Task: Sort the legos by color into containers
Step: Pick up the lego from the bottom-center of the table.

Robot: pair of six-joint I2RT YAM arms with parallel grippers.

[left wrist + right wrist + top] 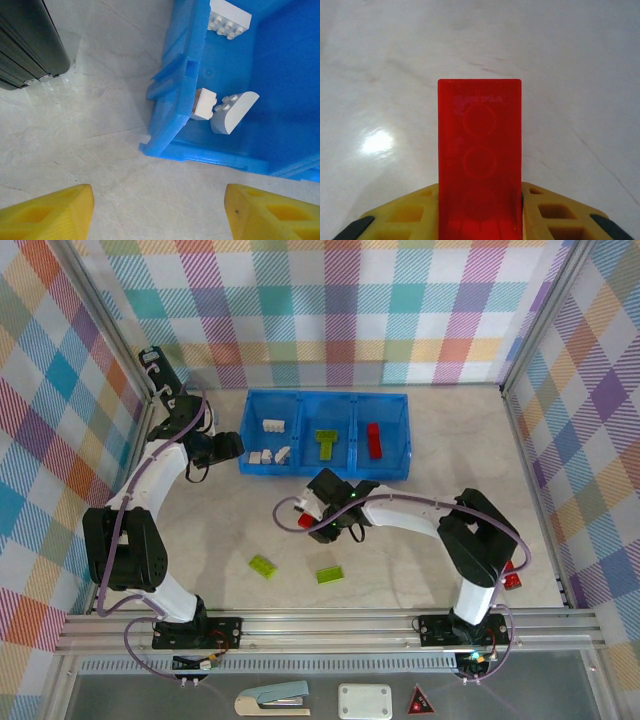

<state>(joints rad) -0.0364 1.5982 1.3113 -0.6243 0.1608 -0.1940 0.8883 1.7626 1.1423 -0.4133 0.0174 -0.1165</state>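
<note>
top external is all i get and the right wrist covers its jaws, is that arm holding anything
Observer: Yes. The right wrist camera shows the right gripper shut on a red lego, standing upright between the jaws.
Operator: what's past the brick
Observer: Bare pale table, seen close up.
Operator: left jaws open or shut
Observer: The left gripper is open with nothing between the jaws, hovering over the table beside a corner of the blue tray, where two white legos lie just inside.
</note>
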